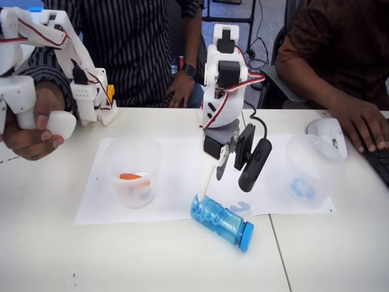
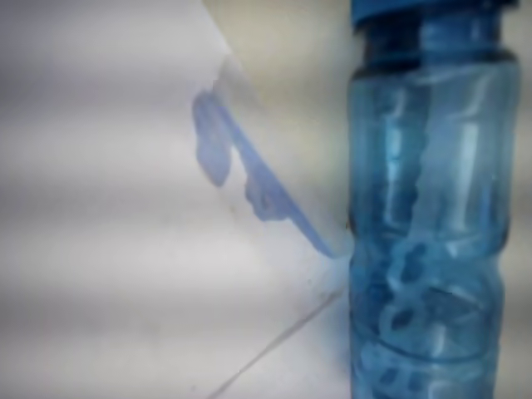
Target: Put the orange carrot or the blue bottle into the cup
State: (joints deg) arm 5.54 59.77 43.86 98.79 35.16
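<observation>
One blue bottle (image 1: 221, 222) lies on its side on the desk (image 1: 152, 261) just at five o'clock below the hand (image 1: 222, 165), long axis running ten-to-four, cap toward four; whether the hand is clenched I cannot tell.

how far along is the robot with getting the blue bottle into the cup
Nothing is done yet: the blue bottle lies on its side on the table, outside the cup. The gripper hangs just above it, holding nothing. Grasping, carrying and dropping it in are all left.
</observation>
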